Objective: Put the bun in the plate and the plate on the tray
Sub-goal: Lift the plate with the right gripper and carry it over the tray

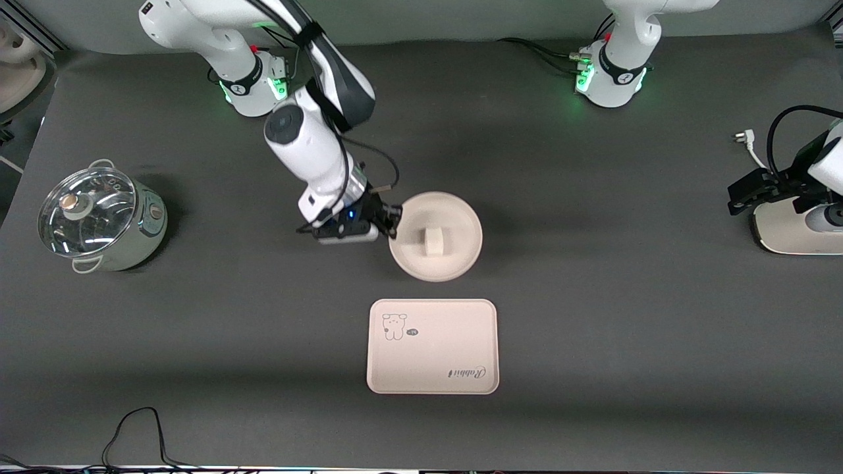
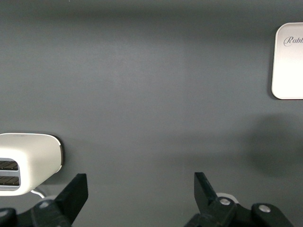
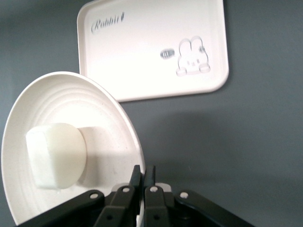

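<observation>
The right tool (image 1: 390, 227) is clamped on the rim of the round cream-beige shallow plate (image 1: 454, 217), at the edge of the plate toward the right arm's end of the tabletop; in the right wrist view its two black fingers (image 3: 136, 182) stand pressed together with the thin plate rim (image 3: 140, 156) pinched between them. The small off-white rounded bun (image 1: 433, 240) sits inside the plate, near its middle, and shows in the right wrist view as a smooth matte lump (image 3: 54, 155) resting on the plate's ringed floor.

Taking the plate as the landmark: the cream-beige rectangular tray with rounded corners, a cartoon animal drawing and cursive "Rabbit" script (image 1: 433, 347) lies flat on the dark grey tabletop (image 1: 593, 316), nearer to the front camera than the plate and apart from it. A cream-white pot with a glass lid (image 1: 99, 217) stands well apart from the plate, toward the right arm's end of the tabletop.

The left tool (image 2: 137, 198) waits well apart from the plate at the left arm's end of the tabletop, its black fingers (image 2: 73, 194) spread wide with nothing between them, beside a white toaster (image 2: 28, 163).
</observation>
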Available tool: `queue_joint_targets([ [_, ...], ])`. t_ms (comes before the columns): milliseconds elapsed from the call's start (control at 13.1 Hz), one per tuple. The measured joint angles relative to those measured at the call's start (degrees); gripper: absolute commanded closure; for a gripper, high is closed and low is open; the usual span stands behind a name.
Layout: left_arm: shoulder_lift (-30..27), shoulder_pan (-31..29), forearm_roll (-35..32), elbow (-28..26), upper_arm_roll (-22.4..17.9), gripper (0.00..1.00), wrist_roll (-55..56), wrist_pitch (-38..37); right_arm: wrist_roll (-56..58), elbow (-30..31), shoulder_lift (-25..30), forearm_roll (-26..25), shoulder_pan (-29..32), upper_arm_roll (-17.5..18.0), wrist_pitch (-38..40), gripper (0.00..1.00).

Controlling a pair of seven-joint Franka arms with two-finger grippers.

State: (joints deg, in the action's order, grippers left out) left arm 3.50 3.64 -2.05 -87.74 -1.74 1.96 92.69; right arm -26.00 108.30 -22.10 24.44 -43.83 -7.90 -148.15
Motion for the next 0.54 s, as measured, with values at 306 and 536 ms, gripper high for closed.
queue_joint_targets([
  [306,0.0,-0.04,-0.02,0.07,-0.04,0.0,0.0,0.03,2.97,-17.88,-12.87,2.77,5.23,-0.03,5.36,1.0],
  [536,0.0,-0.04,-0.02,0.08,-0.03,0.0,0.0,0.03,3.5,-29.58,-19.94,2.78,8.46,-0.02,10.03,1.0],
])
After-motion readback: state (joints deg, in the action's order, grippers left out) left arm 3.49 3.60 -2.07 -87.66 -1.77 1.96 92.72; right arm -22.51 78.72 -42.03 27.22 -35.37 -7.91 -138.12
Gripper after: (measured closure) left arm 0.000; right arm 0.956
